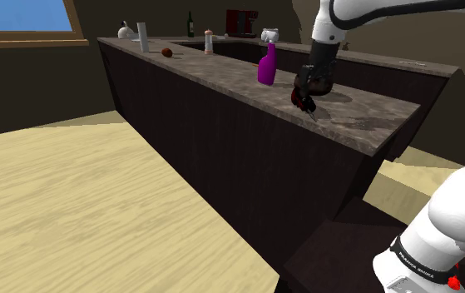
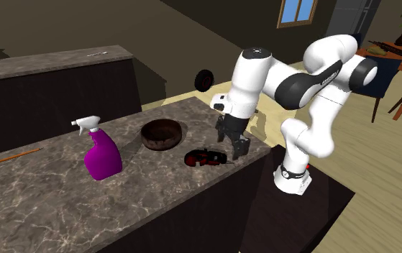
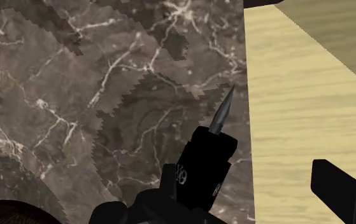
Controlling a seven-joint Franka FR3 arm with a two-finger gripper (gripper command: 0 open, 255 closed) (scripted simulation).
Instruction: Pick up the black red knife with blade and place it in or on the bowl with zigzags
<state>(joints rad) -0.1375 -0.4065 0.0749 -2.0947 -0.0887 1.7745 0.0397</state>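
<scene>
Wrist view: hand [image 3: 249,181] spread open; knife [image 3: 203,167] between its fingers, off-centre, unclasped, on counter [image 3: 74,95].

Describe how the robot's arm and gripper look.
The arm is built of rounded white links with dark joints between them. A black band with small white lettering rings its base, beside a small red mark. The gripper is all black, with two blocky fingers.
</scene>
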